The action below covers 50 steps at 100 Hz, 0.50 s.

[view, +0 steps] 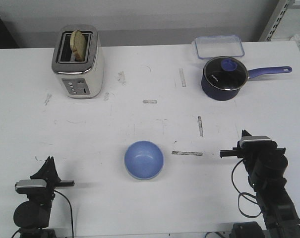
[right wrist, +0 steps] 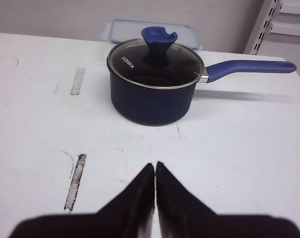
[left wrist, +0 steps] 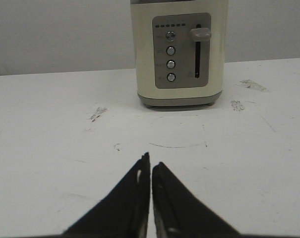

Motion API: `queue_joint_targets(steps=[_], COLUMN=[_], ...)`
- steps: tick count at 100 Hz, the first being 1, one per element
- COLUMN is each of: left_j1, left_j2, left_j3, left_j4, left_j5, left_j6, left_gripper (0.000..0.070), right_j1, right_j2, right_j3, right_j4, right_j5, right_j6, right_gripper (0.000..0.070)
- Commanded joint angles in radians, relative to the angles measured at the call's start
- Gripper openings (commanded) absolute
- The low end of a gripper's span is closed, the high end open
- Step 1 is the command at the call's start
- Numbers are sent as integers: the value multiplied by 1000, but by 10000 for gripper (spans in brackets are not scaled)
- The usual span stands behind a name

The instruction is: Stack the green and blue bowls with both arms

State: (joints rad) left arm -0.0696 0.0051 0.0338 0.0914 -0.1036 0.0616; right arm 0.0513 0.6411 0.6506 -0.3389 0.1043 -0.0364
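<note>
A light periwinkle blue bowl (view: 144, 159) stands upright on the white table (view: 150, 119), near the front and midway between the arms. No green bowl shows in any view. My left gripper (view: 50, 160) is low at the front left, well to the left of the bowl. It is shut and empty in the left wrist view (left wrist: 150, 158). My right gripper (view: 245, 134) is at the front right, well to the right of the bowl. It is shut and empty in the right wrist view (right wrist: 155, 164). Neither wrist view shows the bowl.
A cream toaster (view: 78, 62) with a slice of bread stands at the back left, straight ahead of the left gripper (left wrist: 179, 52). A dark navy saucepan (view: 224, 77) with a glass lid and blue handle stands at the back right (right wrist: 152, 87), a clear lidded box (view: 218, 46) behind it.
</note>
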Motion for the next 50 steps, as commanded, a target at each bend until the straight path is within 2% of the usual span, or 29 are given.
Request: queue_joint_targets(steps=[1,50], left_j1=[0,0], left_j2=[-2,-2], left_j3=[-21,-21], left_j4=[14,14], left_j5=[-1,-1], left_j6=[-1,-1], left_gripper=[1,1], right_j1=[1,-1], right_j2=[1,-34], right_j3=[5,-10], right_j4=[10,26], right_j5=[1,1], right_j6=[7,10], right_gripper=[0,0])
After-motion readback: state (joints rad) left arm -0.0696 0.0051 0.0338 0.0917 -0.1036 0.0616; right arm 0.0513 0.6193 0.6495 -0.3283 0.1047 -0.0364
